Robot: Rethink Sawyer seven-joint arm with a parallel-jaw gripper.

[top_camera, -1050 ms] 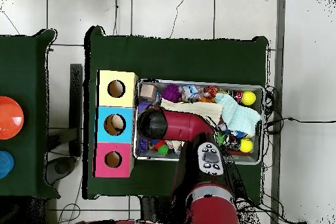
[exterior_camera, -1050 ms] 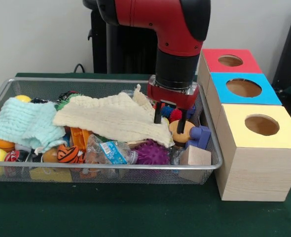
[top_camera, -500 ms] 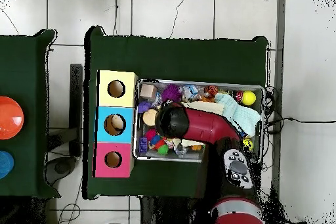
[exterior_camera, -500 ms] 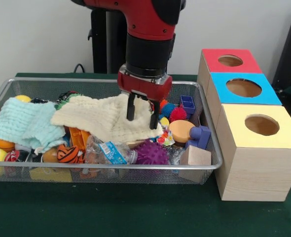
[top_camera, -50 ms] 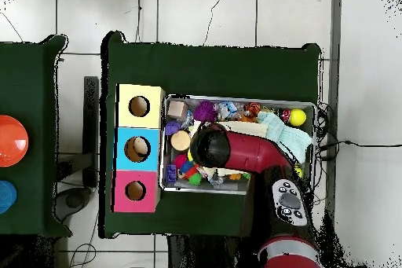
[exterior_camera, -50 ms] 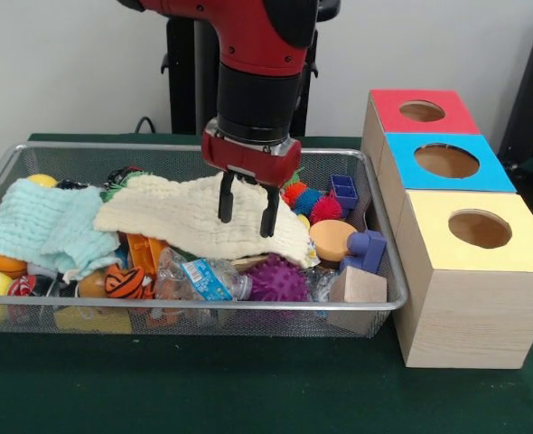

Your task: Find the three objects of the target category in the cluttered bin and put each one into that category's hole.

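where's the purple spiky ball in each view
Front view: the purple spiky ball lies at the wire bin's near rim, right of centre, left of the plain wooden block.
Overhead view: the ball sits at the bin's top edge, near its left end, right of the same block.
Shared landmark: the yellow-topped wooden box stands nearest that corner of the bin.

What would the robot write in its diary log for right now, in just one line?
hand: open, empty, over cream cloth | wire bin: full of toys | yellow box, blue box, red box: nothing seen in holes
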